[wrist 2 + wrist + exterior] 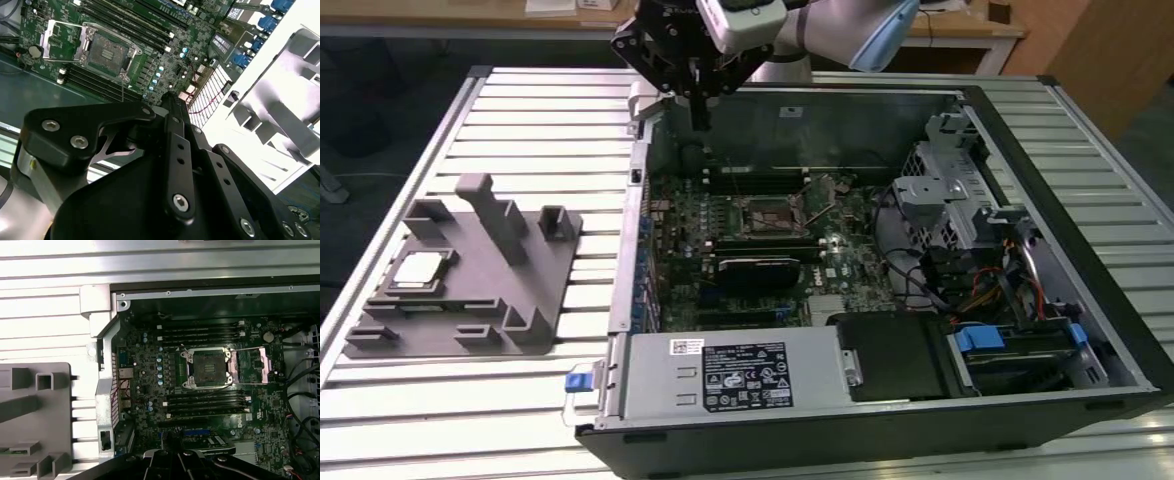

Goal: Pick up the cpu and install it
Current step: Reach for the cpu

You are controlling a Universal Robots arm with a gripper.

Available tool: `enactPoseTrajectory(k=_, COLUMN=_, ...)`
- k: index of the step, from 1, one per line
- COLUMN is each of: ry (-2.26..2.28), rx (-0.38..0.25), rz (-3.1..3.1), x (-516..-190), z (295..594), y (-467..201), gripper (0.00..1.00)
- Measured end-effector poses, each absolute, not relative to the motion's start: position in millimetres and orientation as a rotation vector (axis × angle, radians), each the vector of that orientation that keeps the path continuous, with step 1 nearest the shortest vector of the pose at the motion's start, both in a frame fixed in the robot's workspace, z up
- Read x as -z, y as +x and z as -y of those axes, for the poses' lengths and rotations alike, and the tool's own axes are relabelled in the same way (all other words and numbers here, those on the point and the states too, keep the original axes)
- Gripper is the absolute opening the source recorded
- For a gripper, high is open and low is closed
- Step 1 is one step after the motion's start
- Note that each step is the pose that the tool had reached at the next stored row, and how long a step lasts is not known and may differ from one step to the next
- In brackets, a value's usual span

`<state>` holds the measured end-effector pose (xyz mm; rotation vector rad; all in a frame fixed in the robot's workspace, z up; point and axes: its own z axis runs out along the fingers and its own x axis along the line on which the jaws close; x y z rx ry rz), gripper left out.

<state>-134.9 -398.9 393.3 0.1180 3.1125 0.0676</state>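
The cpu (420, 270), a small silver square with a pale rim, lies flat in a recess of the grey moulded tray (467, 300) on the exterior view's left. My gripper (700, 122) hangs above the far left corner of the open computer case, well away from the cpu. Its fingers (171, 97) meet at the tips with nothing between them. The motherboard's socket (771, 213) stands uncovered, its metal frame swung aside (206, 367) and its lever up (107, 51).
The computer case (1067, 300) lies open on a slatted metal table (400, 130). Inside are memory slots (200, 332), a drive cage (947, 190), cables (987, 290) and a power supply (734, 375). The tray's upright posts (487, 205) rise near the cpu.
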Motion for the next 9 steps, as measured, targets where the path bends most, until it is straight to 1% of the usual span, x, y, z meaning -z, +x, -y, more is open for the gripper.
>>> enactPoseTrajectory(k=9, ry=0.118, rx=-0.068, rz=-3.112, x=-393.3, z=398.9, y=-142.0, gripper=0.11)
